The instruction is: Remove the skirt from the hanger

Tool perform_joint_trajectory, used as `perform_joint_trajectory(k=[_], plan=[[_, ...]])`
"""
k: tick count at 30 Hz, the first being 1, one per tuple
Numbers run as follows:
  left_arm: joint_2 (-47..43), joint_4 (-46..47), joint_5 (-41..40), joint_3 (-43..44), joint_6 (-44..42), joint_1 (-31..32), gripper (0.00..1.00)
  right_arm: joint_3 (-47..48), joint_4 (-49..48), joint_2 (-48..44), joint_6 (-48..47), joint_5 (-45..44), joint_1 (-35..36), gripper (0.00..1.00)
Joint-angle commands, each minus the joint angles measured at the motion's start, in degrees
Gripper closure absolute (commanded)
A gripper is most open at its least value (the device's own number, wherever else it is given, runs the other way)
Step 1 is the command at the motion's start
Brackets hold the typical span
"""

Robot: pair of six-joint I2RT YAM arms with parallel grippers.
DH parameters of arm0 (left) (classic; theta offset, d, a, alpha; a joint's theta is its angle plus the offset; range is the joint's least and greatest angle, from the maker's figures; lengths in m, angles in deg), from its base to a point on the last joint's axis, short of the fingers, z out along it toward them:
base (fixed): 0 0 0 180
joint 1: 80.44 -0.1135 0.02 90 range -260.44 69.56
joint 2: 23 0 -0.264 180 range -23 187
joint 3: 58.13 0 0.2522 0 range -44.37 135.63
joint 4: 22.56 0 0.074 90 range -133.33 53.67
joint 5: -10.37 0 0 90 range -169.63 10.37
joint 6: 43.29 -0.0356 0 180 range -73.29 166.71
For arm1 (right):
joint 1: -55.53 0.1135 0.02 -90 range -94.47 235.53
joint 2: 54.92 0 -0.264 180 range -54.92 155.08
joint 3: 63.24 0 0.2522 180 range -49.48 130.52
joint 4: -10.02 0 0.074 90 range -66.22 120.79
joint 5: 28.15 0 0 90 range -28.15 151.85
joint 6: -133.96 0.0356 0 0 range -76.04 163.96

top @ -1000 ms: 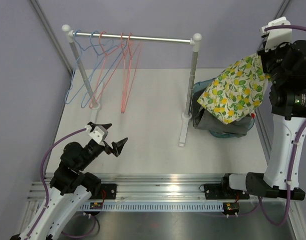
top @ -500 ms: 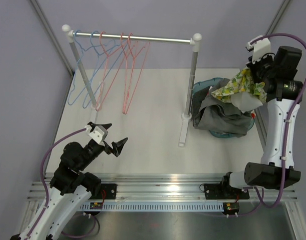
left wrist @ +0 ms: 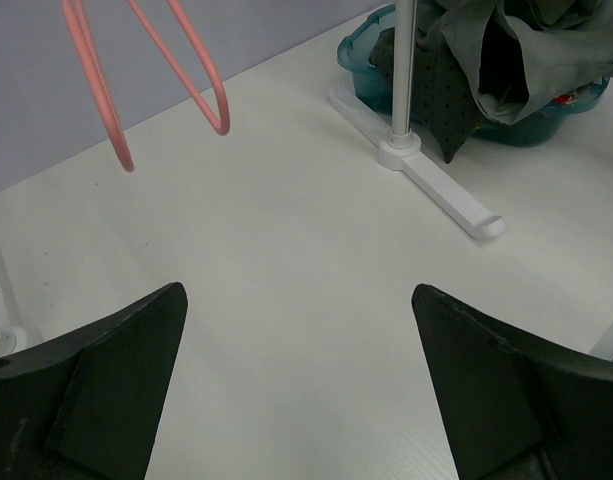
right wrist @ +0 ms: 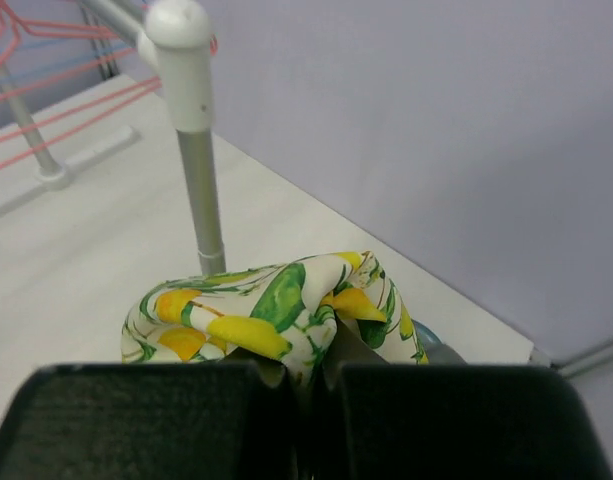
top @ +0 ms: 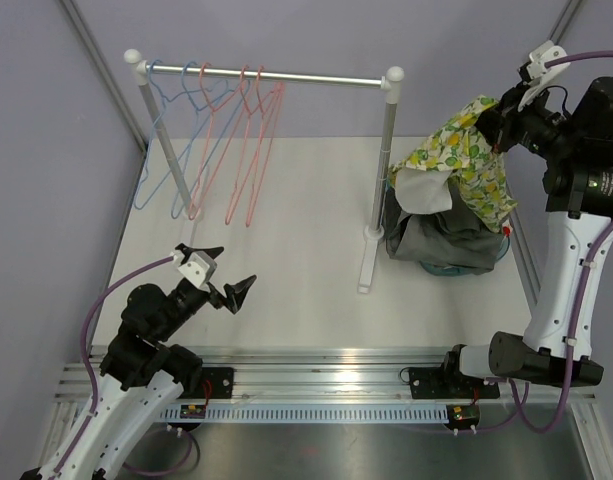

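— Where is the skirt (top: pixel 464 160)?

— At about two o'clock on the desk (top: pixel 306 270), hanging in the air from the right pincer (top: pixel 500 122). In the right wrist view its fingers (right wrist: pixel 146 420) are clenched on a bunched fold of the lemon-print cloth. The rest drapes down over the teal basket (top: pixel 456 266) and the grey clothes (top: pixel 436 238) heaped in it. Whether the hem touches that heap cannot be told.

— And the hangers?

— The red hangers (top: pixel 248 150) and the blue hangers (top: pixel 161 140) hang on the rack (top: pixel 286 78) at eleven o'clock, well apart from the skirt. The rack's right post stands just beside the basket.

— What of the left arm?

— The left pincer (top: pixel 229 272) sits at about seven o'clock, near the arm's base, released and spread wide with nothing between its fingers (left wrist: pixel 116 380). Its wrist camera looks across bare desk toward the rack's foot, with the lower ends of two red hangers showing at the top of its view.
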Motion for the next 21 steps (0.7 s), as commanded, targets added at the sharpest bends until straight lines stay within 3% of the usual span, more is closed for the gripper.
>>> perform_joint_trajectory(k=[1, 7, 11, 17, 21], plan=[[-0.7, 2.1, 0.3, -0.4, -0.5, -0.2, 0.01, 3.3, -6.8, -0.1, 10.4, 7.3, 0.1, 1.0], [-1.4, 2.1, 0.3, -0.4, -0.4, -0.2, 0.01, -4.9, -3.9, -1.5, 4.6, -3.8, 0.1, 1.0], [-1.2, 2.1, 0.5, -0.5, -0.5, -0.2, 0.01, -16.4, -3.1, -3.6, -0.3, -16.0, -0.4, 1.0], [-1.3, 2.2, 0.9, -0.5, -0.4, -0.2, 0.01, -31.3, -7.3, -6.1, -6.3, -26.7, -5.4, 1.0], [-1.0, 2.4, 1.5, -0.5, -0.5, -0.2, 0.01, -35.4, -6.7, -1.0, -11.0, -28.0, -6.4, 1.0]])
